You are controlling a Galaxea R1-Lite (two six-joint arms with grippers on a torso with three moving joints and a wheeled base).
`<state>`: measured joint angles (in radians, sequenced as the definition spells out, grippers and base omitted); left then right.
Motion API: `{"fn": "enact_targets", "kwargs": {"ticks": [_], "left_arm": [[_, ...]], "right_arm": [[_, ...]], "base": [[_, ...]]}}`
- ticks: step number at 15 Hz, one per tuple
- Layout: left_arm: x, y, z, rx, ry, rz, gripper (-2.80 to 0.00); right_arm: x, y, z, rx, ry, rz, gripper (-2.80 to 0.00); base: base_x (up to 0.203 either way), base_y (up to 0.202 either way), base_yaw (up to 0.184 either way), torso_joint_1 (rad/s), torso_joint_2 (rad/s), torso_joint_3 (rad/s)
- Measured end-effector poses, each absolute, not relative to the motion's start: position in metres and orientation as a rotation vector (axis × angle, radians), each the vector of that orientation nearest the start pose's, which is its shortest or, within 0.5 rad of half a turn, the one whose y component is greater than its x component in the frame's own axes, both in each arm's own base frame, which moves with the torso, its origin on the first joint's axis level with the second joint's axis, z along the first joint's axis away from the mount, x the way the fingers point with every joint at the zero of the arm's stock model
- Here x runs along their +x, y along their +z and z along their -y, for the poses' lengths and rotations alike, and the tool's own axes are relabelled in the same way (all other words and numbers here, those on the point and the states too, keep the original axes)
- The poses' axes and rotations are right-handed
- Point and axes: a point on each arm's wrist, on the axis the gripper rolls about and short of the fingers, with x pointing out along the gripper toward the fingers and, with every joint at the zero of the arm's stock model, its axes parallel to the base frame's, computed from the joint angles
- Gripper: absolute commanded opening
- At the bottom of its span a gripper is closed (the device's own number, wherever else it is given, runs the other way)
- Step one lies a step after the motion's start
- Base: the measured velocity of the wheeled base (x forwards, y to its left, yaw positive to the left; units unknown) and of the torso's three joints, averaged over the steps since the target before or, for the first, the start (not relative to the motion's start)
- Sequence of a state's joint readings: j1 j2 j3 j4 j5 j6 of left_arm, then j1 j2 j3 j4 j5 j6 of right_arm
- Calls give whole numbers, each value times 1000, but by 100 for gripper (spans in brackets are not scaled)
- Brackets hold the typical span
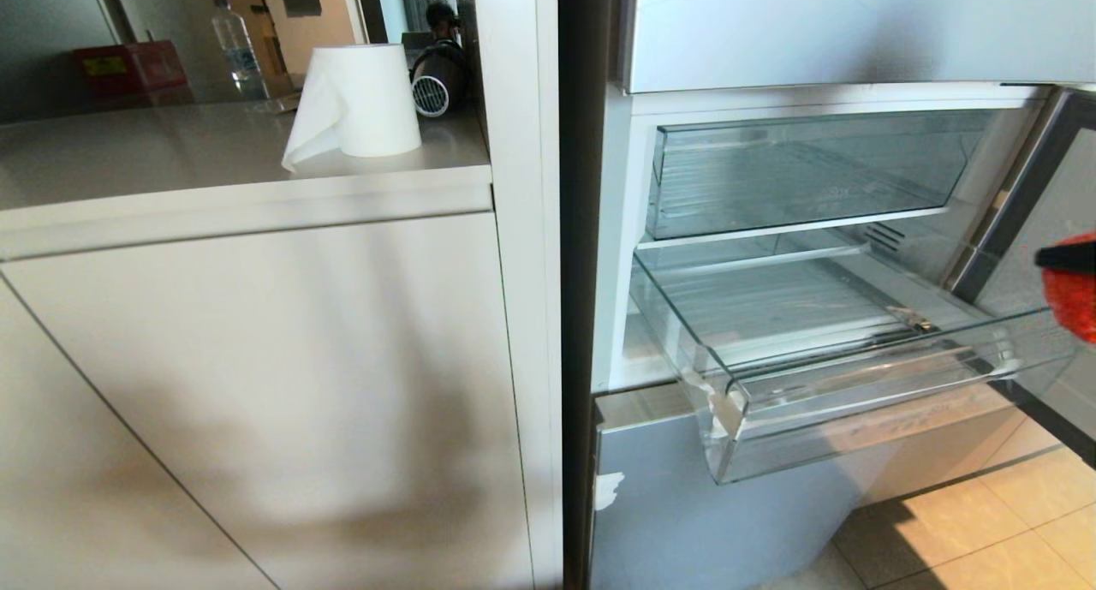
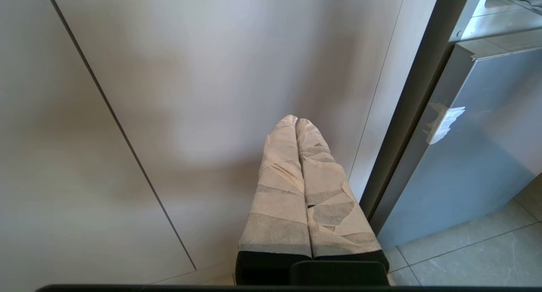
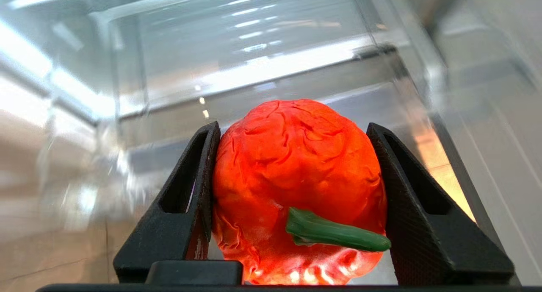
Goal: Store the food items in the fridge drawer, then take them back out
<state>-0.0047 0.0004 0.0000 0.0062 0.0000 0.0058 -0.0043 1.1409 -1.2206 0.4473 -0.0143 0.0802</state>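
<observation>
A wrinkled red food item (image 3: 296, 165) with a green stem (image 3: 334, 232) sits clamped between the black fingers of my right gripper (image 3: 293, 129). In the head view that food item (image 1: 1076, 303) shows at the far right edge, level with the right end of the fridge drawer (image 1: 856, 384). The clear drawer is pulled out of the open fridge, and I see nothing on its ribbed floor. The right wrist view shows the drawer (image 3: 271, 71) blurred ahead of the held piece. My left gripper (image 2: 296, 121) is parked low in front of the cabinet door, its taped fingers pressed together.
A taller clear bin (image 1: 805, 175) sits above the drawer. The fridge door (image 1: 1036, 187) stands open at the right. On the counter (image 1: 171, 153) to the left are a paper towel roll (image 1: 360, 102) and a water bottle (image 1: 235, 50). Tiled floor (image 1: 985, 521) lies below.
</observation>
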Motion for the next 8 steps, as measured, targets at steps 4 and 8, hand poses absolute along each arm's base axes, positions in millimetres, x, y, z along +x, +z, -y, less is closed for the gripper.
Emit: {"fn": "enact_targets", "kwargs": {"ticks": [4, 8], "left_arm": [[-23, 75, 0, 6, -5, -6, -280], [-23, 75, 0, 6, -5, -6, -280]], "right_arm": [[18, 276, 1, 78, -55, -150, -280], [-16, 189, 1, 68, -63, 74, -280]], "base": [[0, 0, 0, 0, 0, 0], [0, 0, 0, 0, 0, 0]]}}
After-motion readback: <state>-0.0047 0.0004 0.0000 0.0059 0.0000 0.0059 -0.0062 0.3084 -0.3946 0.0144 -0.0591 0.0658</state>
